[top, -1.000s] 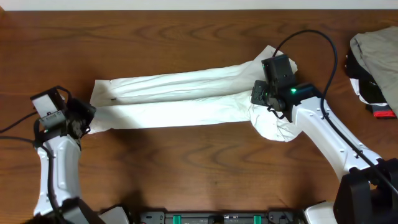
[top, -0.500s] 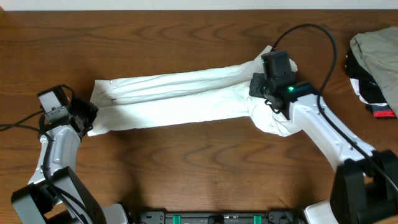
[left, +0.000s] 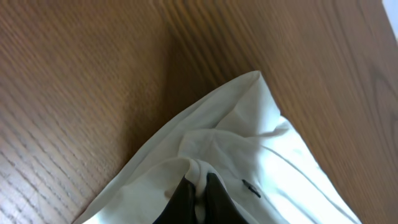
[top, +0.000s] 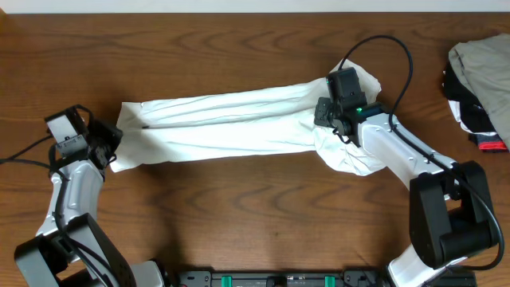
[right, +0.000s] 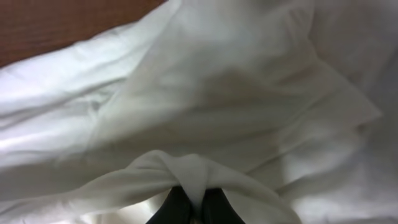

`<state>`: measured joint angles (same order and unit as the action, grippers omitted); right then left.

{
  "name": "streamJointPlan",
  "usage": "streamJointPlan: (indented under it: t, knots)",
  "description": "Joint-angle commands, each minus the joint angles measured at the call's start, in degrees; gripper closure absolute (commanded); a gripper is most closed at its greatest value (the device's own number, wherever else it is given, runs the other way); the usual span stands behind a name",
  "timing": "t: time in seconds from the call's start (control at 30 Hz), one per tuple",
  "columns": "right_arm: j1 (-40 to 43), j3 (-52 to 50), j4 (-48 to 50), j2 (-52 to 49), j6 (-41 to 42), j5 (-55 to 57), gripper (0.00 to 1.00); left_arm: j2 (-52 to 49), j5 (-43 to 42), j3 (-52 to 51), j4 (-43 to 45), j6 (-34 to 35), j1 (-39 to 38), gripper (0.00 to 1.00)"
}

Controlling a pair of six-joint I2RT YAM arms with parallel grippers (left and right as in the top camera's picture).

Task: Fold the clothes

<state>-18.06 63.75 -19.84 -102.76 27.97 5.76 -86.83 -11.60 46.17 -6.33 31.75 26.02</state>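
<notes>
White cotton, twisted into a long wrinkled band, runs across the dark wooden counter (top: 239, 223). This is the T-shirt (top: 223, 127), stretched left to right between the two arms. At its left end the left claw (top: 110, 150) is clenched on the cloth near the middle of its left edge. The left wrist view shows its two dark fingertips (left: 214, 194) pressed together on a pinch of bunched fabric, with a small dark mark on the fabric nearby. The middle of the shirt lies on the counter in two long folds. At the right end the right claw (top: 323, 127) is clenched on a raised fold, the cloth drawn into a ridge between its tips. More fabric is bunched beneath the arm. A black cable (top: 382, 37) loops above that arm. Far right, well apart from the shirt, a heap of beige-grey, black and red garments (top: 482, 64) lies at the counter's edge.
</notes>
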Motion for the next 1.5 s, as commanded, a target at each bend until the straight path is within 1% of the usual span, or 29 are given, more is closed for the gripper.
streamJointPlan:
  t: [0.0, 0.27, 0.47, 0.9, 0.93, 0.97, 1.0, 1.03, 1.07, 1.1, 1.17, 1.23, 1.33, 1.4, 1.47]
  knots:
    - [0.6, 1.1, 0.6, -0.5, -0.9, 2.0, 0.97, -1.3, 1.2, 1.1, 1.1, 0.3, -0.2, 0.94]
    - [0.6, 1.1, 2.3, -0.5, -1.3, 3.2, 0.98, -4.9, 1.2, 1.1, 3.3, 0.3, -1.2, 0.94]
    - [0.7, 1.1, 4.7, -0.5, -1.3, 3.2, 0.98, -5.3, 1.2, 1.1, 4.9, 0.3, -3.3, 0.94]
    - [3.3, 1.1, 7.9, -3.2, -1.5, 0.9, 0.95, -5.3, 1.5, 1.1, 3.8, -0.4, -3.9, 0.93]
    - [3.6, 1.1, 8.0, -3.3, -1.5, 0.8, 0.94, -5.3, 1.9, 1.1, 3.5, -0.6, -3.9, 0.9]
    - [3.8, 1.1, 7.9, -3.3, -1.5, 0.8, 0.85, -5.3, 2.0, 1.1, 3.3, -1.2, -3.9, 0.77]
    - [4.1, 1.1, 7.8, -3.3, -1.5, 0.8, 0.75, -5.3, 2.0, 1.1, 3.1, -1.7, -3.9, 0.61]
    - [4.3, 1.1, 7.8, -3.3, -1.5, 0.8, 0.64, -5.3, 2.0, 1.1, 3.0, -1.7, -3.9, 0.55]
    - [4.5, 1.1, 7.8, -3.3, -1.5, 0.8, 0.54, -5.3, 2.0, 1.1, 3.0, -1.7, -3.9, 0.54]
    - [4.6, 1.1, 7.8, -3.3, -1.5, 0.8, 0.46, -5.3, 2.0, 1.1, 3.0, -1.7, -3.9, 0.51]
    - [4.7, 1.1, 7.5, -3.3, -1.5, 0.8, 0.29, -5.3, 2.0, 1.1, 3.0, -1.7, -3.9, 0.33]
    - [4.7, 1.1, 7.4, -3.3, -1.5, 0.9, 0.27, -5.3, 2.0, 1.1, 3.0, -1.7, -3.9, 0.24]
    - [4.7, 1.2, 6.8, -3.2, -3.3, 1.0, 0.24, -4.8, 2.0, 1.1, 3.0, -1.7, -3.8, 0.19]
    - [5.0, 2.3, 4.5, -2.8, -3.4, 1.5, 0.23, -3.7, 2.0, 1.1, 3.0, -1.7, -3.8, 0.17]
    - [5.6, 4.7, 0.7, -1.9, -3.4, 1.7, 0.19, -1.9, 2.0, 1.1, 2.7, -1.7, -3.8, 0.16]
